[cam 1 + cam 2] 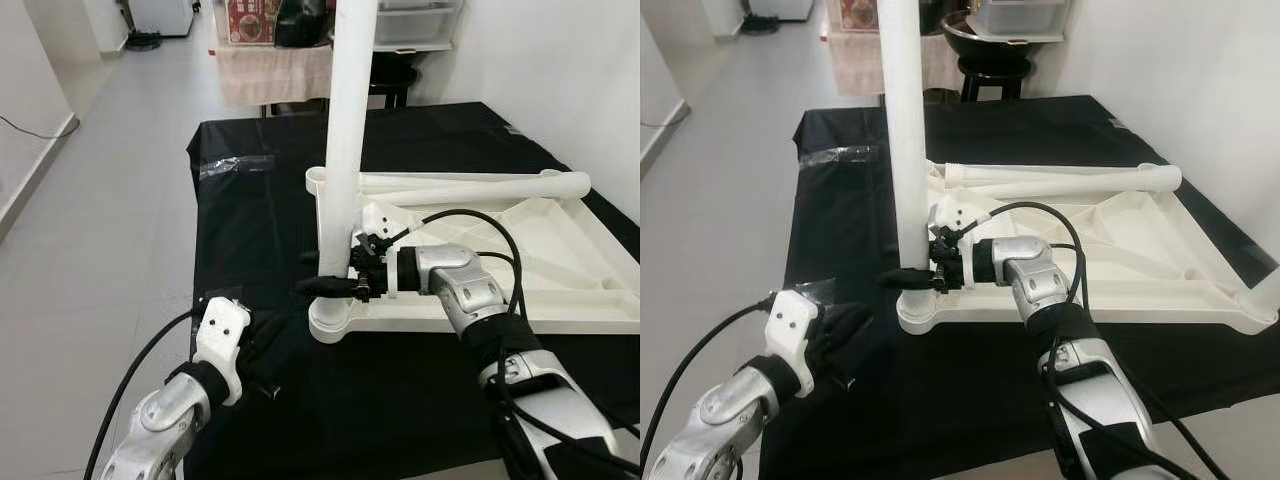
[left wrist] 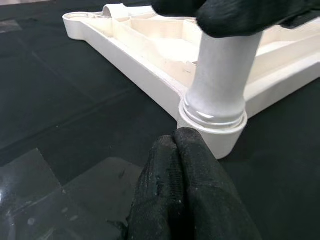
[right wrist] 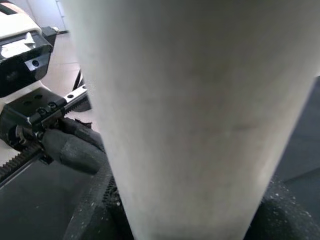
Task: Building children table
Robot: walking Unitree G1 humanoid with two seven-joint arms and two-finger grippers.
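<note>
A tiled room with white walls; in the middle of the frame stands a worktop (image 1: pixel 250 420) draped in black cloth, with a cluttered shelf behind it at the upper edge. On the cloth, right of centre, lies the white plastic tabletop (image 1: pixel 560 260), upside down so that its ribbed underside faces up.

One leg (image 1: pixel 345 120) stands upright in the corner socket (image 1: pixel 335 325) nearest the lower centre of the frame. My right pincer (image 1: pixel 335 285) comes in from the right and holds this leg low down, just above the socket, its black fingers closed around the tube. In the left wrist view the threaded foot of the leg sits in the socket collar, though a band of thread is visible above the rim; I judge it seated but perhaps not fully home.

Another leg (image 1: pixel 470 185) lies loose across the far edge of the tabletop, not yet fitted. The far left corner socket (image 1: pixel 316 178) is open and empty.

My left pincer (image 2: pixel 187 185) rests at the lower left, near a fitted corner but apart from it, its fingers pressed together on nothing.

Judged progress: two legs placed, one possibly needing tightening; the others, and turning the table upright, remain.
</note>
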